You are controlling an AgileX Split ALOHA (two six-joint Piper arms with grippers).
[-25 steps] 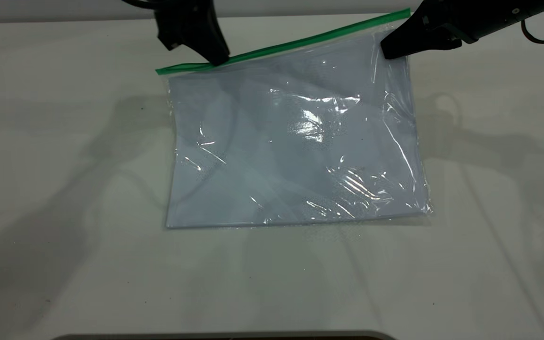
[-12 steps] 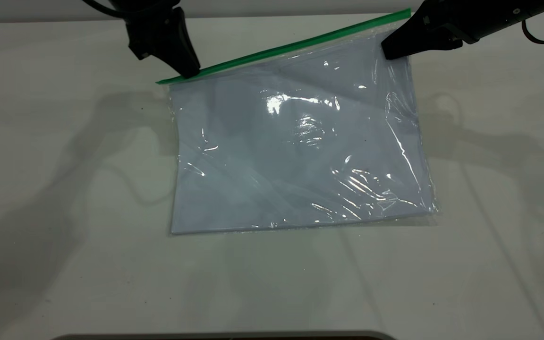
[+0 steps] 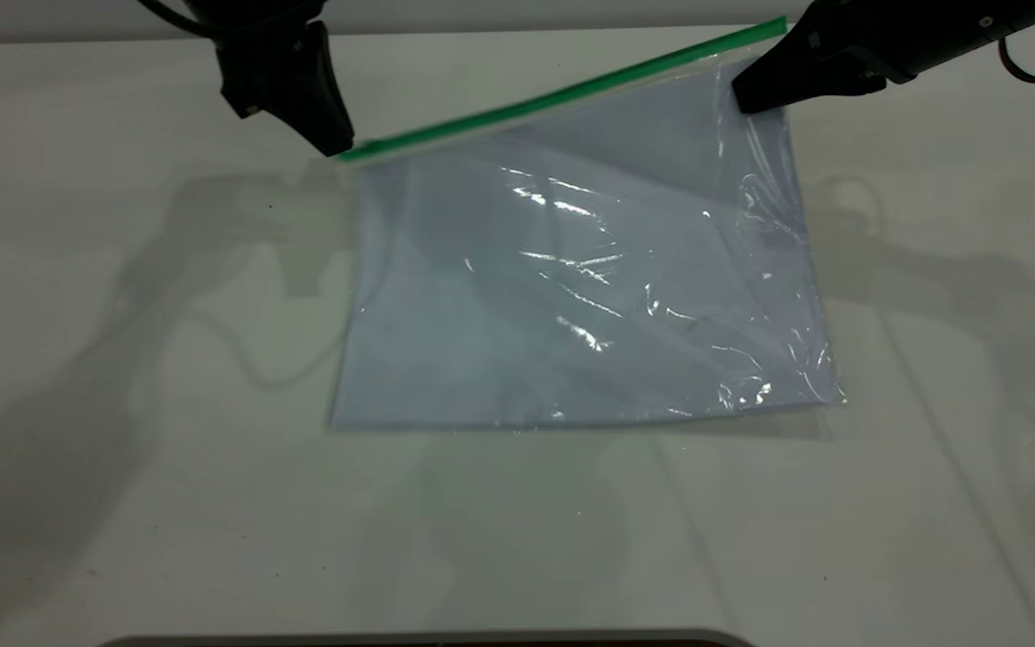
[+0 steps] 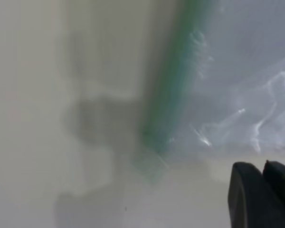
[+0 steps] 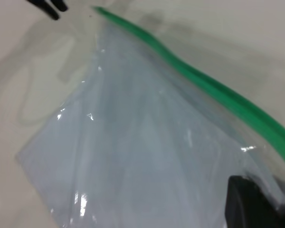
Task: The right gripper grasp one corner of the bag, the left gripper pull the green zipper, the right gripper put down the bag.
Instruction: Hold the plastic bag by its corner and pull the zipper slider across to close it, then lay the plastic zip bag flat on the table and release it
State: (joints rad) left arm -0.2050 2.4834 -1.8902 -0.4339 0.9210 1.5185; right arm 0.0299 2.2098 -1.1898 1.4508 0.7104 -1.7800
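The bag [image 3: 571, 288] is a clear pouch with pale sheets inside; its near edge rests on the table and its green edge is raised. The green zipper [image 3: 553, 97] slants along the far edge. My right gripper [image 3: 747, 94] is shut on the corner of the bag [image 3: 765, 34], holding it up; the right wrist view shows plastic [image 5: 142, 156] pinched at its fingers [image 5: 244, 199]. My left gripper [image 3: 335, 144] is at the zipper's left end, fingers [image 4: 249, 190] pressed together with nothing seen between them. The strip's end [image 4: 154, 133] lies just apart from them. No slider tab shows.
The white table [image 3: 122, 404] carries the arms' shadows left and right of the bag. A dark rim [image 3: 428, 640] runs along the near edge. The table's far edge [image 3: 499, 30] lies just behind the zipper.
My left gripper has slid left along the zipper, from near its left part to past its left end. The bag's left side has shifted right. The right gripper held still.
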